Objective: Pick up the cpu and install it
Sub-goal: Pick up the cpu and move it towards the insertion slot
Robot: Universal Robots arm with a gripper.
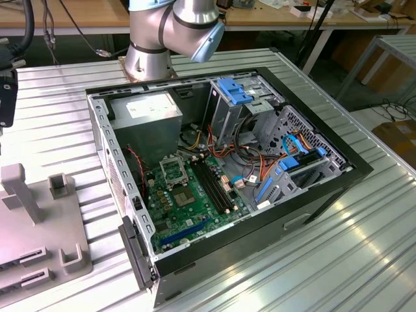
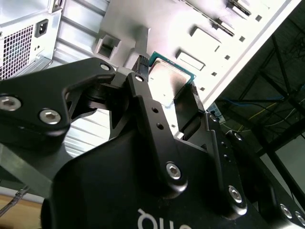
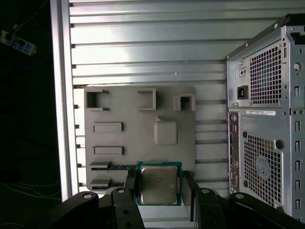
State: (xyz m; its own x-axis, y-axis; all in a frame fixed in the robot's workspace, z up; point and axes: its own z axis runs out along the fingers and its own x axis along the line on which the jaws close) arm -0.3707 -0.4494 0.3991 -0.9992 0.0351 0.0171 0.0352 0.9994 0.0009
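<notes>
The gripper (image 3: 158, 175) has its two black fingers (image 3: 132, 187) closed in on the cpu (image 3: 158, 184), pinching it by two opposite edges. In both wrist views the silver lid and green rim sit square between them. The chip hangs over the edge of the grey parts tray (image 3: 124, 143) on the ribbed metal table (image 3: 143, 52). It looks raised off the tray rather than resting on it, though that's a judgement call.

Risk-wise, it's an edge grip on a thin, slick part. If the chip tilts or creeps between the pads, it reaches the socket crooked, and a crooked cpu is how pins get bent.

In the exterior view the metal-framed socket (image 1: 174, 170) sits deep in the open PC case (image 1: 312, 188), well away from the tray. The case wall and a bunch of loose cables (image 1: 250, 166) are close by, so there's stuff to clip on the way in. There's also no telling from here whether the chip's orientation matches the socket. If it's rotated wrong, it won't seat.
</notes>
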